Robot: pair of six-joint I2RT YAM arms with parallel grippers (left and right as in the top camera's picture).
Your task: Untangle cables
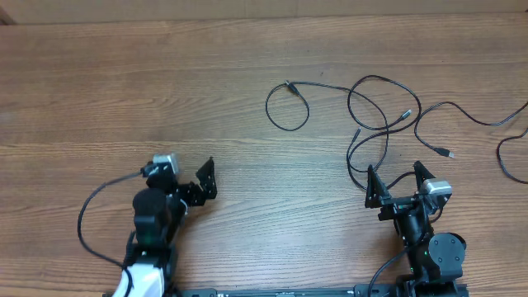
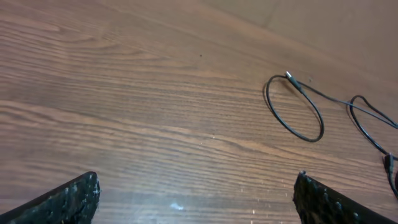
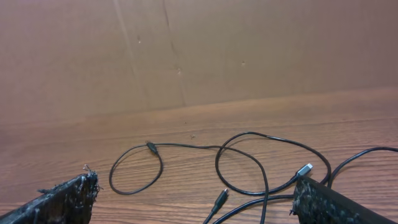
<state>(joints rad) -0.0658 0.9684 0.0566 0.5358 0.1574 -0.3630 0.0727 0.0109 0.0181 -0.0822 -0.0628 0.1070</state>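
Note:
Thin black cables (image 1: 369, 106) lie spread in loose loops on the wooden table at the upper right. One end curls into a round loop (image 1: 287, 107); it also shows in the left wrist view (image 2: 295, 107) and the right wrist view (image 3: 136, 168). Small plugs (image 1: 404, 114) (image 1: 448, 153) lie at the cable ends. Another cable (image 1: 511, 153) runs off the right edge. My right gripper (image 1: 396, 177) is open and empty just below the loops, a strand running between its fingers (image 3: 193, 199). My left gripper (image 1: 206, 177) is open and empty, far left of the cables.
The wooden table (image 1: 124, 91) fills the overhead view. A brown cardboard wall (image 3: 199, 50) stands behind the table's far edge. Thicker black arm wires (image 1: 91, 223) loop beside the left arm base.

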